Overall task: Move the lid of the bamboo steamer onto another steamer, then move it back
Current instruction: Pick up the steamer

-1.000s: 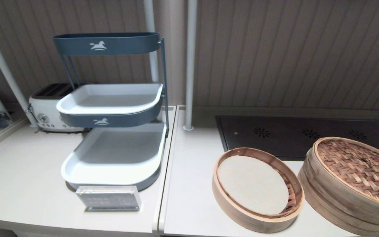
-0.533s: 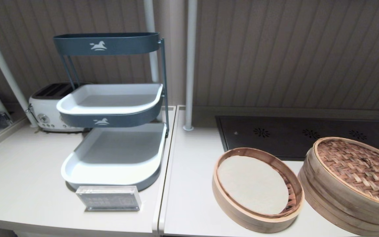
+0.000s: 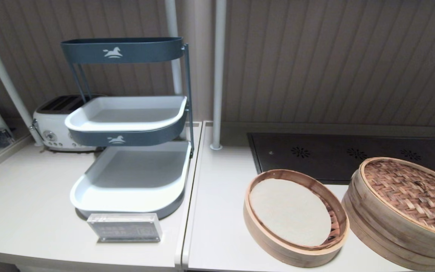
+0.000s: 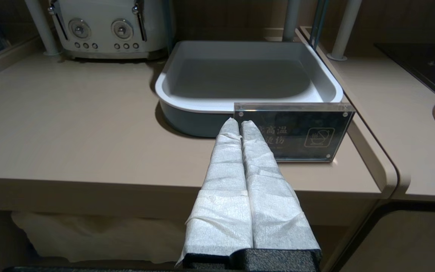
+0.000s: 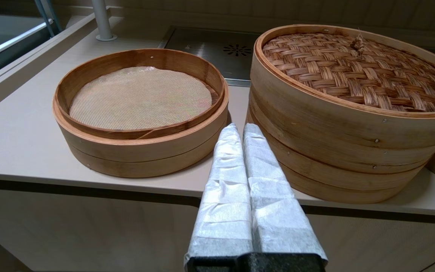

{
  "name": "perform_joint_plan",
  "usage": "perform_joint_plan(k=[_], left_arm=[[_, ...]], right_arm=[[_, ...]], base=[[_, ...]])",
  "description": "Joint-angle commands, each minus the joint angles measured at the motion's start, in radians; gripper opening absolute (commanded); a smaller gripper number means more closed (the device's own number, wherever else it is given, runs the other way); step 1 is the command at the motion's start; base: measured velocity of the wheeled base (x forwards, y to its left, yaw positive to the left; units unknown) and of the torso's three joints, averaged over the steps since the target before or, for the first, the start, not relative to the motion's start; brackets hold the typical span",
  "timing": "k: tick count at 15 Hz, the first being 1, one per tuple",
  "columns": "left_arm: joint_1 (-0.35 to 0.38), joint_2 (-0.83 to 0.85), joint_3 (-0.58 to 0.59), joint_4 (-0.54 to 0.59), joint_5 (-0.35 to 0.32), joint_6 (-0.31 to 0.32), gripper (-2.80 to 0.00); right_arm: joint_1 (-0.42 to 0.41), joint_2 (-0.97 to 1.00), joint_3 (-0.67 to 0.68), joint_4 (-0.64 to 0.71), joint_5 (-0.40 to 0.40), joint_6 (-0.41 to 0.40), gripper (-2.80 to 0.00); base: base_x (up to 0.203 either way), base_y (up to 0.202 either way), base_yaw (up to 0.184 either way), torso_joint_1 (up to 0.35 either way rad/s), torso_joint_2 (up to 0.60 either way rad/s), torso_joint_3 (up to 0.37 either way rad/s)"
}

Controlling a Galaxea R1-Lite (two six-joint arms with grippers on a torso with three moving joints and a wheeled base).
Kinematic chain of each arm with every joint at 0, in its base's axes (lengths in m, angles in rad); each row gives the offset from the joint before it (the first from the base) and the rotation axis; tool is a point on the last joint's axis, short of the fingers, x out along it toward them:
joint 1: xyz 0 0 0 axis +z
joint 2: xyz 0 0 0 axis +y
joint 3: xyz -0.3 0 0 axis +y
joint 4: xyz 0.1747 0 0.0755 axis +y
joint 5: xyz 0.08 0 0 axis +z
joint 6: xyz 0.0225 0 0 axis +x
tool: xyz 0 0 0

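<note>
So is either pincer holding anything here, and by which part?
Nothing is held. The left pincer and right pincer are both shut on nothing, back off the counter's front edge; the woven lid sits untouched on its steamer.

Reddish-brown herringbone lid (image 3: 414, 194), pale rim; grey-white trays (image 3: 130, 177).

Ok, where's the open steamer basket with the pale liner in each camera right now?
Head view: open steamer basket at lower right of centre, left of the lidded steamer.
Left wrist view: only a bamboo edge shows at the right border; which steamer it is, I cannot tell.
Right wrist view: basket beyond the shut right gripper.
Shared landmark: the black cooktop behind it.
</note>
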Motion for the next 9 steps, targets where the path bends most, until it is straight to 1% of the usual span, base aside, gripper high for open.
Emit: perform_joint_plan(k=[1,9], left_arm=[[0.000,-0.002,0.028,0.000,0.000,0.000,-2.80],[0.000,-0.003,0.028,-0.002,0.000,0.000,-2.80]], right_arm=[[0.000,0.001,0.025,-0.002,0.001,0.000,-2.80],[0.000,0.001,0.026,-0.007,0.001,0.002,-2.80]], base=[[0.000,0.000,0.000,0.000,0.00,0.000],[0.000,0.000,0.000,0.000,0.00,0.000]])
